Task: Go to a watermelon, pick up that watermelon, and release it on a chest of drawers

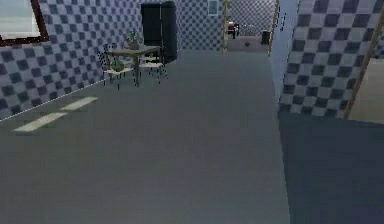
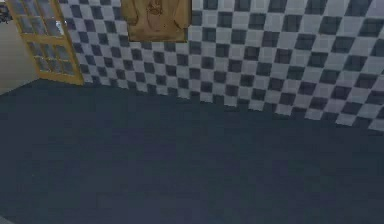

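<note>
Dark grey floor [image 1: 180,150]; checkered wall [image 2: 270,60]; table [image 1: 133,49], chairs [image 1: 152,66] far; hand state: cannot tell.

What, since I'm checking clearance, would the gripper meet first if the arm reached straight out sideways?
Probably the checkered wall; the dark floor before it looks free. Distance is unclear, and a wooden-framed picture hangs there just left of the line.

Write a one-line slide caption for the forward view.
Checkered-wall room with a small table and chairs beside a tall dark cabinet, an open doorway beyond.
</note>
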